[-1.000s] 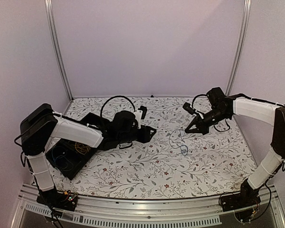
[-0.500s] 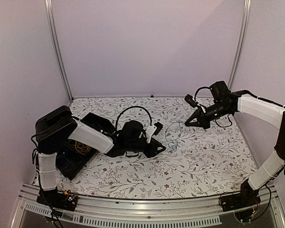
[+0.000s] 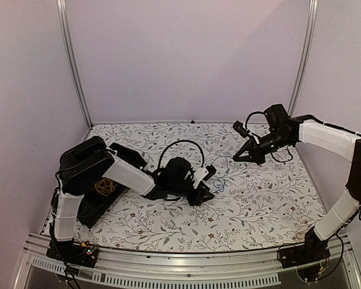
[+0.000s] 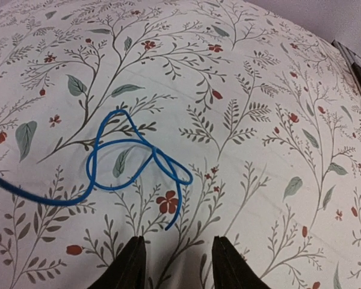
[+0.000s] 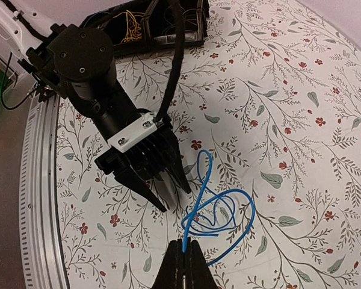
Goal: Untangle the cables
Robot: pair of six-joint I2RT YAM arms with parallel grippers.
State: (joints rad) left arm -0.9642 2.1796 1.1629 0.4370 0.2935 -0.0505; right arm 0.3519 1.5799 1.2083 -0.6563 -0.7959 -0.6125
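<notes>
**A:** Blue cable (image 5: 251, 212), where's it at?

**B:** Mid-table (image 3: 259, 205), loose bunch of loops betw the two grippers. One end's in the R gripper (image 5: 183, 265), jaws pinched tight on it, strand rising off the tips.

**A:** L gripper (image 4: 177, 265)?

**B:** Partly open, nothing in it. Loops lie just ahead of its fingertips, a bit left in its wrist cam. Free tail points back twd the gap.

**A:** Long axis?

**B:** Roughly across L's approach, trailing off left.

**A:** Next?

**B:** My guess: L's the nearer free one, so it goes fwd and grips a loop while R holds. Yellow wires (image 5: 132, 31) sit in the black box (image 3: 93, 211), well apart.
</notes>
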